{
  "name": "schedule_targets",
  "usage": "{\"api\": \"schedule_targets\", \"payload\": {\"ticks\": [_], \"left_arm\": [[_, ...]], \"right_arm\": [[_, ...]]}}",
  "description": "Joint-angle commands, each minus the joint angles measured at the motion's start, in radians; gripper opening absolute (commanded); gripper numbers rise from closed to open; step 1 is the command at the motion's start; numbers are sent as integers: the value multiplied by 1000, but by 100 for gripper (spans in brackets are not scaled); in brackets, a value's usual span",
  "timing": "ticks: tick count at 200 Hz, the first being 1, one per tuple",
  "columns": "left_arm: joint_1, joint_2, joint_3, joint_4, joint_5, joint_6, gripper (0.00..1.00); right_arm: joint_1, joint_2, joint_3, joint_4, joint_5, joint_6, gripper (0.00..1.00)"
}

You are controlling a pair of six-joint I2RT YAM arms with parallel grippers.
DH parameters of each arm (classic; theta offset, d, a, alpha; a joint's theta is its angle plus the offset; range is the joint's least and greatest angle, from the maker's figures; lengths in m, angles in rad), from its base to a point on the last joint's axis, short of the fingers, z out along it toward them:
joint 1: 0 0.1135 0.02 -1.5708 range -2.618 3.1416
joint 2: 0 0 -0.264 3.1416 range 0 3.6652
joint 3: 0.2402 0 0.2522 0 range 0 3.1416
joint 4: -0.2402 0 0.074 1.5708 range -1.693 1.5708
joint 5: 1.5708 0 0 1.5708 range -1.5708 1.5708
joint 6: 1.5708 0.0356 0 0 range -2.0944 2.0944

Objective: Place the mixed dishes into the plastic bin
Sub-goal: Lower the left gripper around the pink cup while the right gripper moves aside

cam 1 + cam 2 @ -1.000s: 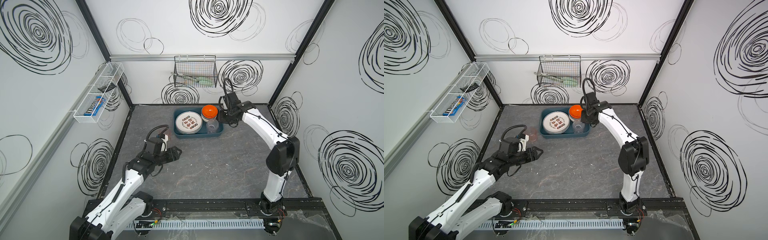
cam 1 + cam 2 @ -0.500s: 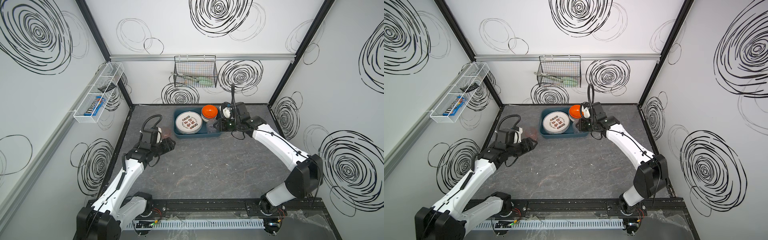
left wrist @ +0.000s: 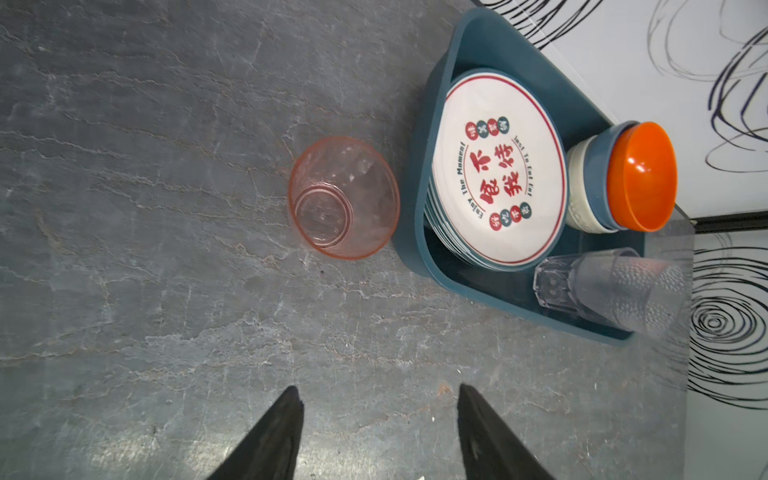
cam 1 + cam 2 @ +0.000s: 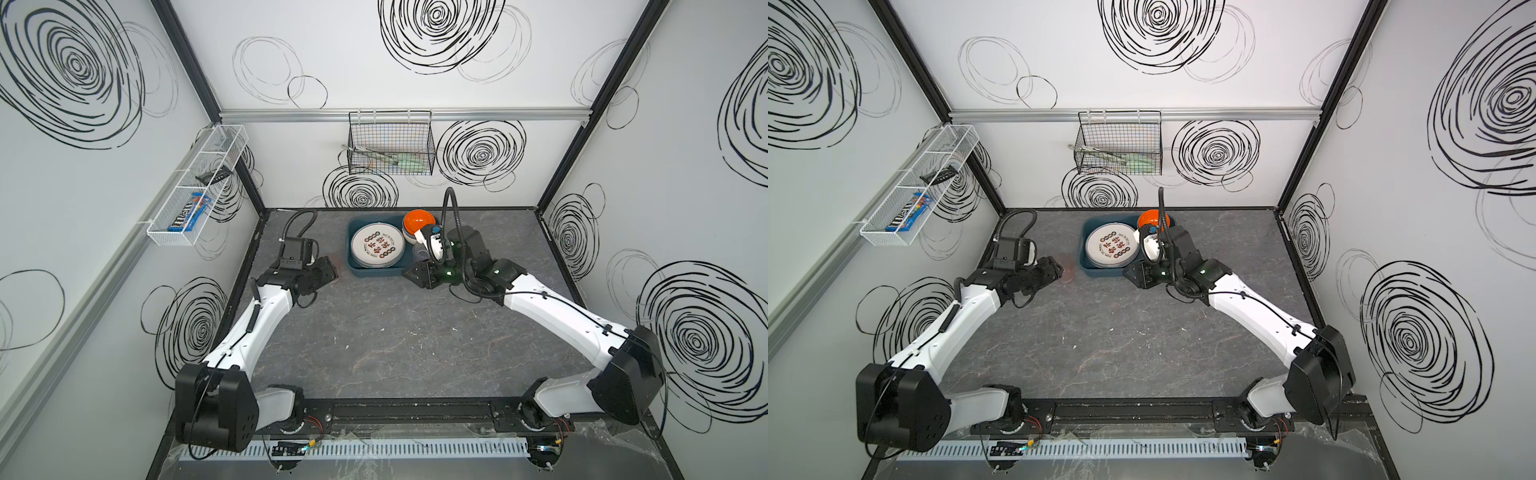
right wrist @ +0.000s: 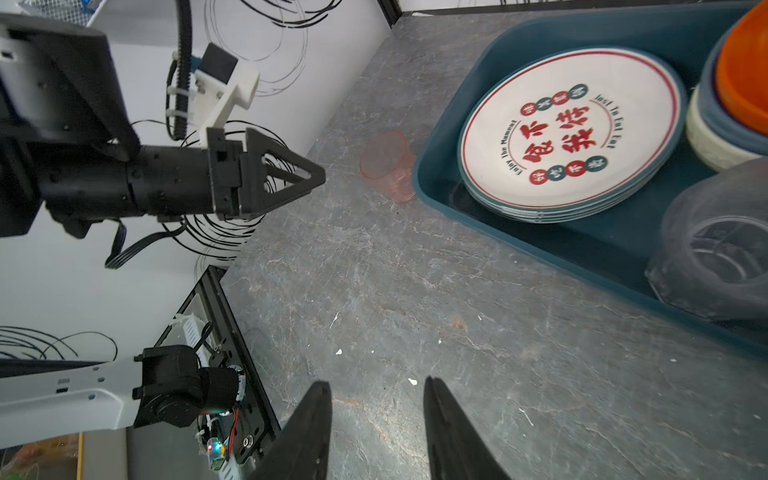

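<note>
Left gripper point(image 3: 380, 392) is held low over the table point(image 4: 395, 332) with its jaws spread and empty, aimed at the pink tumbler point(image 3: 345, 199) and separated from it by bare surface; that tumbler is stood upright just outside the left end wall of the plastic bin point(image 3: 490, 297), and whether contact is made cannot be told; the bin is set near the table's back edge, and plates point(image 3: 498, 174), nested bowls point(image 3: 615, 178) and a clear tumbler point(image 3: 611, 291) are contained in it; the right gripper point(image 5: 377, 384) is likewise spread on nothing, just beside the bin's front right corner; open surface is offered from the bin's front wall to the table's front edge; in both top views the pink tumbler is faint and partly covered by the left gripper, and the clear tumbler is partly covered by the right arm's wrist camera point(image 4: 432, 243).
</note>
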Motion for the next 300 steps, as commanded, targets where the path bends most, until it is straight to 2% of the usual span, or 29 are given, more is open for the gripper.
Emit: {"api": "schedule_targets", "payload": {"ticks": [1, 41, 120, 156, 183, 231, 271, 300], "left_arm": [[18, 46, 32, 34, -74, -36, 63], [47, 163, 61, 87, -110, -95, 58], [65, 354, 138, 153, -112, -116, 53], [65, 416, 157, 157, -110, -117, 47], [65, 436, 163, 163, -96, -121, 44], [68, 435, 147, 147, -104, -100, 29], [83, 381, 108, 143, -91, -85, 15], [91, 327, 78, 140, -73, -72, 9]], "right_arm": [[27, -37, -29, 69, -14, -23, 42], [35, -37, -64, 88, -23, -18, 43], [39, -91, -149, 82, 39, -23, 43], [39, -96, -152, 73, 57, -27, 43], [37, -97, -151, 76, 62, -27, 43], [37, -92, -153, 77, 71, -24, 43], [37, -90, -161, 74, 103, -19, 43], [36, -93, -163, 82, 126, -13, 43]]}}
